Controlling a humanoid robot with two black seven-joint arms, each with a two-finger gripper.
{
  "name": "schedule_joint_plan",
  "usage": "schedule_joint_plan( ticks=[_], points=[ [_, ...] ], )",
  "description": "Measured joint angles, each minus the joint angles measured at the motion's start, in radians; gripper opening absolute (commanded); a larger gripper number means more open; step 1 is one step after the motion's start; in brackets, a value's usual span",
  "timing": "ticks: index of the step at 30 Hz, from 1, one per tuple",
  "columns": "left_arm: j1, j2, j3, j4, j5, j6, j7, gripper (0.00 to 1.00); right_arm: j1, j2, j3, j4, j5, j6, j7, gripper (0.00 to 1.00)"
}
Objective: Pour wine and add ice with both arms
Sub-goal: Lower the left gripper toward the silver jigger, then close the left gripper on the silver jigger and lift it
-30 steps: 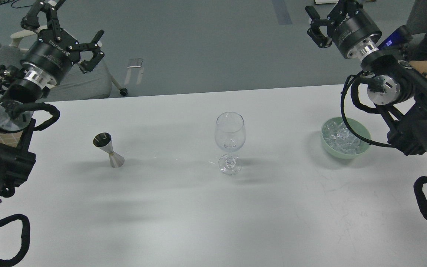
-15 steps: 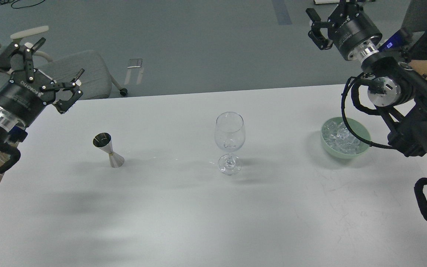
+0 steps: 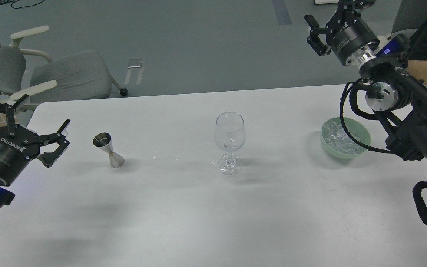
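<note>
Left gripper (image 3: 28, 120): fingers (image 3: 56, 142) spread wide, nothing between them, touching nothing. It hangs at the left edge of the worktop (image 3: 184, 215), just left of the steel jigger (image 3: 108, 150), apart from it.

Right gripper (image 3: 328, 16): raised above the floor beyond the far right corner of the worktop. One finger (image 3: 313, 31) shows clearly; the other is cut off by the top edge of the view. The part that shows looks spread, with nothing held.

The jigger stands upright on the left part of the worktop. Its cup interior is dark; whether the wine is inside cannot be told. The wine glass (image 3: 229, 142) stands upright at the centre. Its bowl looks empty, though clear liquid would be hard to see.

The ice (image 3: 341, 137) lies heaped in the green bowl (image 3: 361, 150) on the right side of the worktop. A black cable loop of the right arm crosses in front of the bowl and hides part of it.

Change from the earlier frames: the left gripper has dropped from high beside the chair (image 3: 50, 74) to a lower point, still well above the worktop, near the jigger. The right gripper has barely moved. Jigger, glass and bowl are unmoved.
</note>
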State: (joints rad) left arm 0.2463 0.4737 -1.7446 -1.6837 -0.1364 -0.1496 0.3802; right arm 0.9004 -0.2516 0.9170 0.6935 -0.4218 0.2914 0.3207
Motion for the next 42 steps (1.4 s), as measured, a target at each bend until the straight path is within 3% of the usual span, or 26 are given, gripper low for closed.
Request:
schedule_joint_plan(
  ticks=[11,22,42],
  points=[
    [0.101,-0.214,-0.014,-0.042,0.003,0.093,0.0,0.98,-0.009,-0.001,0.001,0.002,0.0,0.0,0.0,1.0],
    [0.097,-0.323,0.007,0.047,0.031,0.1,0.001,0.98,-0.017,-0.001,0.0,0.002,0.0,0.0,0.0,1.0],
    [-0.171,-0.388,0.08,0.42,0.132,0.018,-0.007,0.98,-0.02,0.003,-0.001,0.0,-0.007,-0.002,-0.002,1.0]
  ],
)
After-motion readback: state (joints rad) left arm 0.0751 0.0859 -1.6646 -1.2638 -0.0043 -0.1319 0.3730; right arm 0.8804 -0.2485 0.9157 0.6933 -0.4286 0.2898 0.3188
